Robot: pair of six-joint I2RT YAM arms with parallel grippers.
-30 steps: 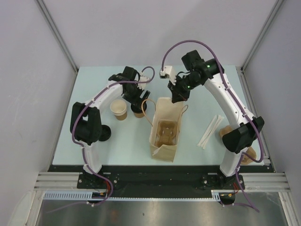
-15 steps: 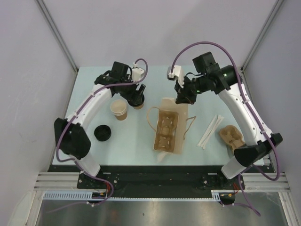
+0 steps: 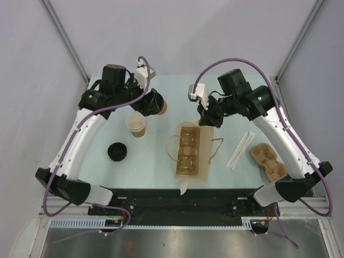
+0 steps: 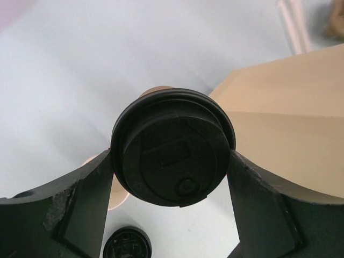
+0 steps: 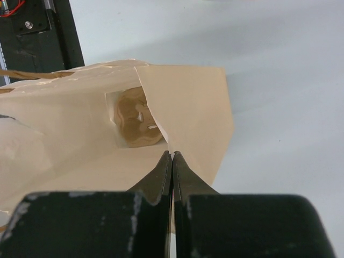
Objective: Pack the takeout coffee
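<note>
Several cups are in play here. The first, a lidded coffee cup (image 3: pixel 160 108), is up off the table (image 3: pixel 150 166) in the left gripper (image 3: pixel 152 105). It sits at the back left, well apart from the bag. On the left wrist view the black lid faces the camera, and the two dark fingers (image 4: pixel 88 196) press against its rim from either side, spread wide around it. The others, a stack of lidless cups (image 3: pixel 136 124), stand upright on the table just below that gripper. A loose black lid (image 3: pixel 116 151) lies flat nearer the front, a little to the stack's left. Centre stage, the tall paper bag (image 3: pixel 208 153) stands with its mouth open, and down inside it lies a brown pulp cup tray (image 3: pixel 186 150), round wells facing up. The right gripper (image 3: pixel 209 119) is at the bag's far rim. On its wrist view the jaws are pressed tight together right on the paper edge, with the tray visible below through the opening. Over on the right, a second pulp tray (image 3: pixel 269 161) rests on the table. A few white wrapped straws (image 3: pixel 240 150) lie between it and the bag.
</note>
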